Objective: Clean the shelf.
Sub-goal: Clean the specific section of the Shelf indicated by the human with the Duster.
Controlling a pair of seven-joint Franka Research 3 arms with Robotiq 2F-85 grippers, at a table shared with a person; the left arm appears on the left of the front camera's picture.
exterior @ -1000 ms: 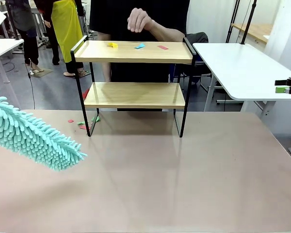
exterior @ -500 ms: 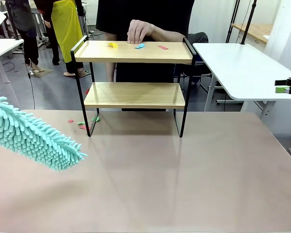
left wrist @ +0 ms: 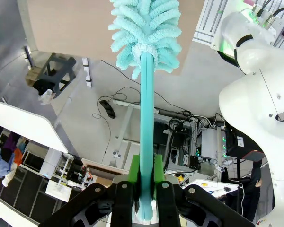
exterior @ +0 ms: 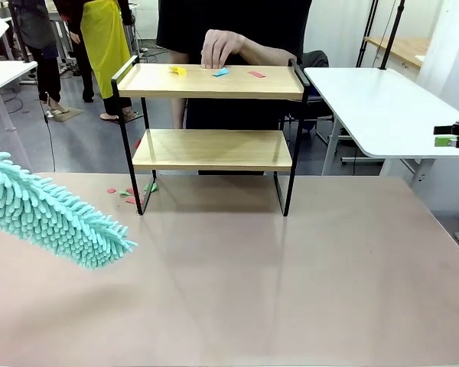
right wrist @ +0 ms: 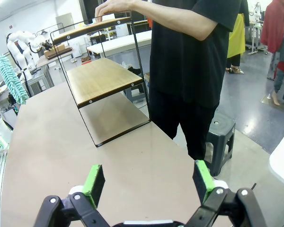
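Duster [exterior: 53, 214] at table [exterior: 306, 290] L edge, shelf [exterior: 212, 149] well apart

A tan worktop [exterior: 291, 290] spreads across the near ground. Far right stands a white table [exterior: 382, 107]. A grey stool [right wrist: 221, 127] sits on the floor beside a person in black [right wrist: 189, 56], and a yellow apron [exterior: 103, 34] shows far left.

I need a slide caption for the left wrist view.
Left jaws clamp a teal duster, its fluffy head pointing toward the table.
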